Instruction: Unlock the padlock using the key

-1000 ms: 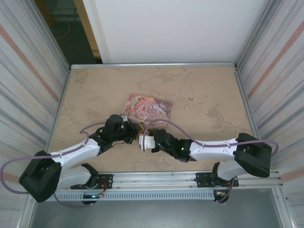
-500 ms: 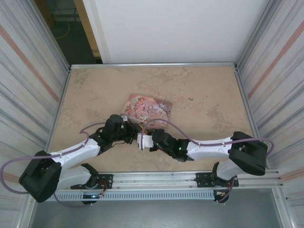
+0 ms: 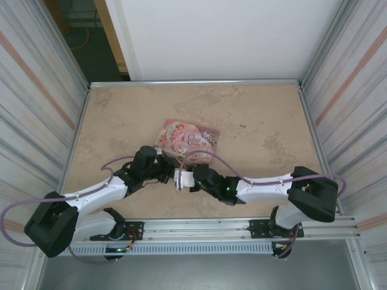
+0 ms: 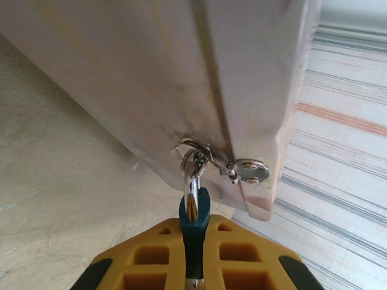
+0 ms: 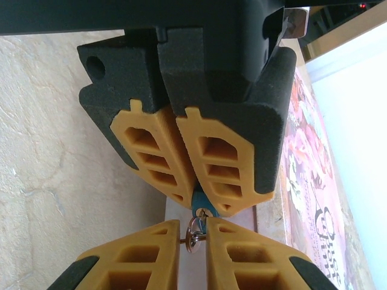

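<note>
Two robot arms meet near the middle of the table, just on the near side of a pink illustrated tin. The left gripper is clamped on the padlock. The padlock's bluish body sits between the yellow fingers, and its silvery shackle hangs through a ring on the tin's edge. The right gripper pinches the key, a small metal piece just in front of the padlock's underside.

Over the last second the right arm slides a little to the left, so its fingertips come almost against the left gripper's. The left arm stays put. That closing gap suggests the key is being lined up for insertion. I cannot tell whether its tip is already in the keyhole. The shackle looks seated in the body, so the lock appears not yet open.
</note>
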Robot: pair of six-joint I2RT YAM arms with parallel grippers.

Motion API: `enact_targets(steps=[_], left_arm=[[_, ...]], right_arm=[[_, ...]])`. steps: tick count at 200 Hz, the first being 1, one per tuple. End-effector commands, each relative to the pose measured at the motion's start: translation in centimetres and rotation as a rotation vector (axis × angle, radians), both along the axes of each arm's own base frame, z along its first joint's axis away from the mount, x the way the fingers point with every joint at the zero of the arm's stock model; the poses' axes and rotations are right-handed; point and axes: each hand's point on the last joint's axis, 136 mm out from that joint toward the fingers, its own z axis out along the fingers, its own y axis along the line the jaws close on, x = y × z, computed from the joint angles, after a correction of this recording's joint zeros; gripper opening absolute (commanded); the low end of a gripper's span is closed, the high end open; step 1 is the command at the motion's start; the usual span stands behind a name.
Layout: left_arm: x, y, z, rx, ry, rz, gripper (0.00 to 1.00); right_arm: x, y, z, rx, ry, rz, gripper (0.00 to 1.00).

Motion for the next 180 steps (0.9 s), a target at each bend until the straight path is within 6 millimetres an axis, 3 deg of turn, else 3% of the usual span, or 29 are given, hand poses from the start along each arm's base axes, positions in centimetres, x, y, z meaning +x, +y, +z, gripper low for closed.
enact_targets(steps=[1,56,134,180], left_arm=[[0.2,-0.9,2.7,-0.073,-0.065,-0.027,0.00],[0.2,-0.9,2.5,-0.072,-0.061,-0.026,0.00],[0.2,-0.8,2.3,-0.068,-0.060,-0.019,0.00],[0.2,-0.8,2.3,-0.068,-0.061,-0.020,0.00]], right_arm=[[1.0,0.5,1.0,0.044,-0.007,-0.047,0.17],[0.7,0.5,1.2,0.072,-0.005,-0.032,0.25],[-0.7,-2.0,0.7,0.021,0.028,-0.016,0.39],[-0.2,-1.9,0.8,0.033,0.006,-0.036,0.30]])
